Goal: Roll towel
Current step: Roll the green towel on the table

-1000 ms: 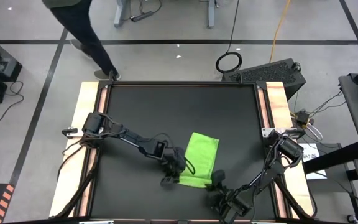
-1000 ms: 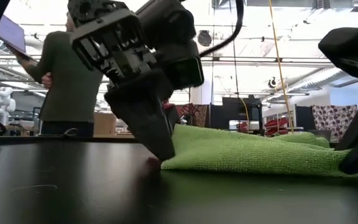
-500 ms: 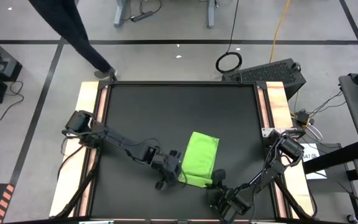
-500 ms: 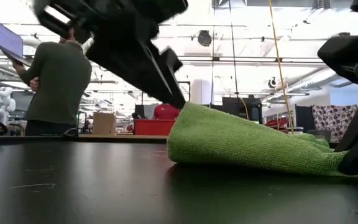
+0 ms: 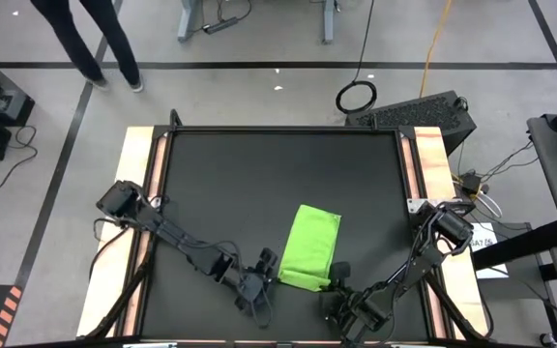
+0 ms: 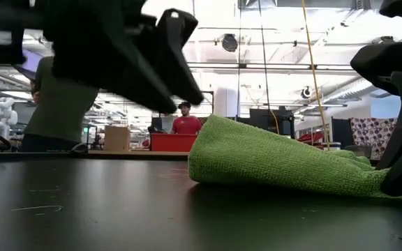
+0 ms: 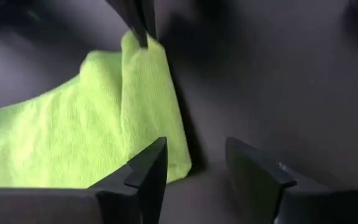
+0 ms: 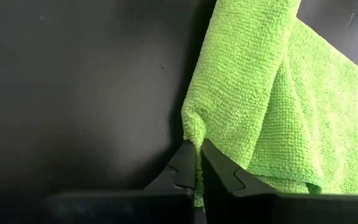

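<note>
Tabletop (image 5: 201, 184) is bare black w/ the towel (image 5: 311, 247) lying folded between the two end effectors, at the near edge. Right end effector (image 8: 197, 163) is clamped on the towel's near corner, prob. to pin that end as an anchor for rolling. Left end effector (image 7: 194, 163) sits just beside the other near corner, fingers apart, gripping nothing, prob. about to re-grip.

Black table top (image 5: 259, 184) with wooden side rails, person walking beyond (image 5: 85, 39) — coiled cable on floor (image 5: 356, 97)
</note>
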Tool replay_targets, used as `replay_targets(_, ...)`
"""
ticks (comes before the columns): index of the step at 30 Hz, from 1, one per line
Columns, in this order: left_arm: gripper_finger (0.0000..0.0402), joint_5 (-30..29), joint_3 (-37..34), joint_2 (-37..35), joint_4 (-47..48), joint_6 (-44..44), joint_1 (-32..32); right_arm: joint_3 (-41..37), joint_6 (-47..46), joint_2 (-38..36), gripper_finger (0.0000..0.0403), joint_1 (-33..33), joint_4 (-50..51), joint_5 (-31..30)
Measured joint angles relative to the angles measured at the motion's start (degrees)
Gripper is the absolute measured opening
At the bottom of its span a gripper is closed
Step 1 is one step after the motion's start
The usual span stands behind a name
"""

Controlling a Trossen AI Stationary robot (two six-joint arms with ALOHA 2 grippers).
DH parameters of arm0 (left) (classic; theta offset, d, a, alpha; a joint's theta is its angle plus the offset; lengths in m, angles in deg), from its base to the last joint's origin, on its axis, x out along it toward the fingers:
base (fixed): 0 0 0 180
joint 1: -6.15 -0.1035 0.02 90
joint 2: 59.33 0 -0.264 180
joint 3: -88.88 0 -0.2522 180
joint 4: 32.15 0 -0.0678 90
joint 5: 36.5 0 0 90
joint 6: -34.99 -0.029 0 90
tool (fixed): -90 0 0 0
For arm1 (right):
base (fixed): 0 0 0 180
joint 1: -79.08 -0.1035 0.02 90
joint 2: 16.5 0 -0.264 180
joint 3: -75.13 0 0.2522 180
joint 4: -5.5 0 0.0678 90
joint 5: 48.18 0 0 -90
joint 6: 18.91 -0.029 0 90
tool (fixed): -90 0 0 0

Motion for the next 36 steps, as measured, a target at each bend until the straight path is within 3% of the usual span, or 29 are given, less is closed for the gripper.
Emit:
replay_targets(10, 0.017, -7.1, 0.0, 5.8, -5.8, -5.9, 0.1, 0.0, -1.3, -0.1, 0.0, 0.1, -0.1, 0.7)
replay_targets(24, 0.0173, -8.5, 0.0, 5.8, -9.7, -18.6, 1.2, 0.0, -1.9, -0.1, 0.0001, 0.1, -0.4, 0.8)
replay_targets(30, 0.0231, -8.2, 0.0, 5.8, -14.8, -20.3, -0.5, 0.0, -2.4, -0.1, 0.0001, 0.1, -0.4, 0.8)
replay_targets(36, 0.0318, -1.2, 0.0, 5.8, -11.5, -13.9, -3.6, 0.0, -2.6, -0.1, 0.0, 0.1, -0.4, 0.8)
